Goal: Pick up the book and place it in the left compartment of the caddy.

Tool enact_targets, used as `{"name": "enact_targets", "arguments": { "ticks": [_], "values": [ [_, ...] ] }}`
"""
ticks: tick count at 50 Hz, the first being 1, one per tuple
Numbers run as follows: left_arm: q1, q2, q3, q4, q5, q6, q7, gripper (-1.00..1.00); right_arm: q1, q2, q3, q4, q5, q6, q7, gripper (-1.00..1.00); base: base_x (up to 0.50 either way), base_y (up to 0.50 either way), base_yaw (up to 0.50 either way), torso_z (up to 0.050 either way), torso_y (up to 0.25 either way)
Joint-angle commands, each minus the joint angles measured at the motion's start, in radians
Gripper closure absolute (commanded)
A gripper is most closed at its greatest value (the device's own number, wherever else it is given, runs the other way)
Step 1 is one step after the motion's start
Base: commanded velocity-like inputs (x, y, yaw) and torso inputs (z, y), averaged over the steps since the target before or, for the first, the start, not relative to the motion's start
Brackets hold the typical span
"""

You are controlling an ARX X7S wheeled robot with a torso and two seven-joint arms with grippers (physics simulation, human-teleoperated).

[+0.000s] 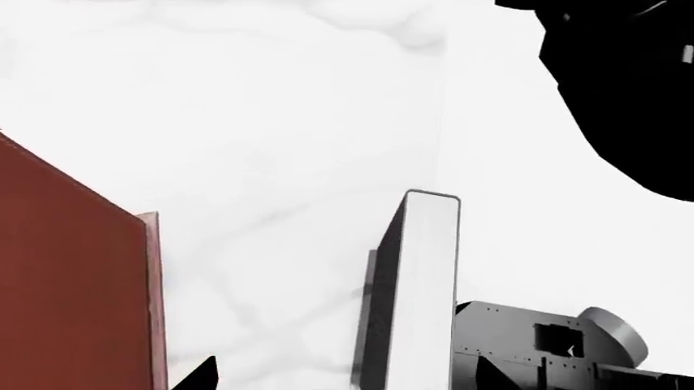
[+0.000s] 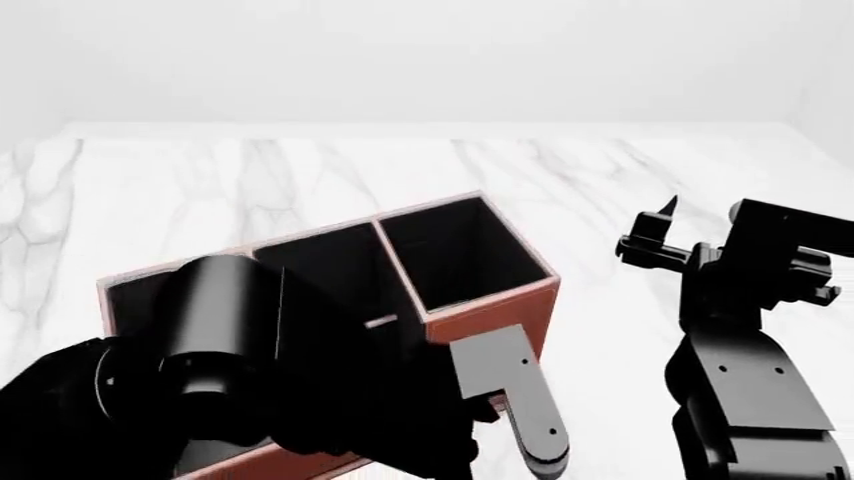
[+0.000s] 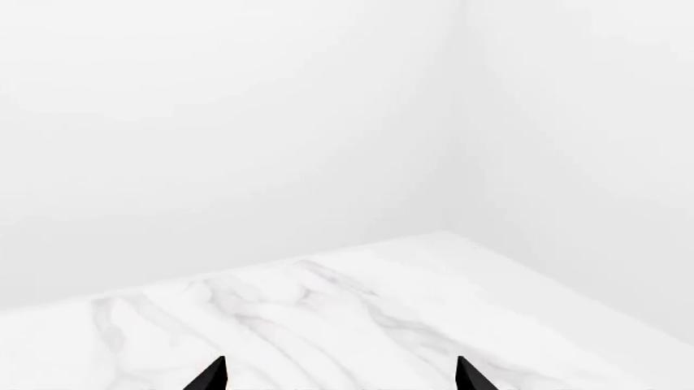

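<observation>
The book stands upright on the white marble table, black cover and white page edges facing the left wrist view. My left gripper is open; the book is ahead of it, between the lines of its two fingertips and closer to one. I see no contact. The reddish-brown caddy is beside the book. In the head view the caddy shows its black slots, but my left arm hides its front middle part and the book. My right gripper is open and empty, right of the caddy.
The right arm rises at the head view's right and shows as a black mass and grey housing in the left wrist view. The right wrist view shows only bare marble table and white walls.
</observation>
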Motion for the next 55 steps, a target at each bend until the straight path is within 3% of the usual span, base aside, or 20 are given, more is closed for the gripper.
{"name": "enact_targets", "arguments": {
  "ticks": [1,18,55],
  "values": [
    [-0.02,0.028,0.079,-0.023,0.026,0.014,0.073,-1.0,-0.003,0.001,-0.006,0.011,0.004,-0.009,0.0,-1.0,0.0,0.0,0.0,0.0,0.0],
    [-0.015,0.074,0.122,0.025,-0.033,0.023,0.05,-1.0,-0.002,0.006,-0.007,0.015,0.012,-0.011,0.002,-1.0,0.0,0.0,0.0,0.0,0.0],
    [0.018,0.058,0.268,-0.073,0.144,0.162,0.209,-1.0,-0.018,0.01,-0.019,0.044,0.022,-0.039,0.006,-1.0,0.0,0.0,0.0,0.0,0.0]
  ]
}}
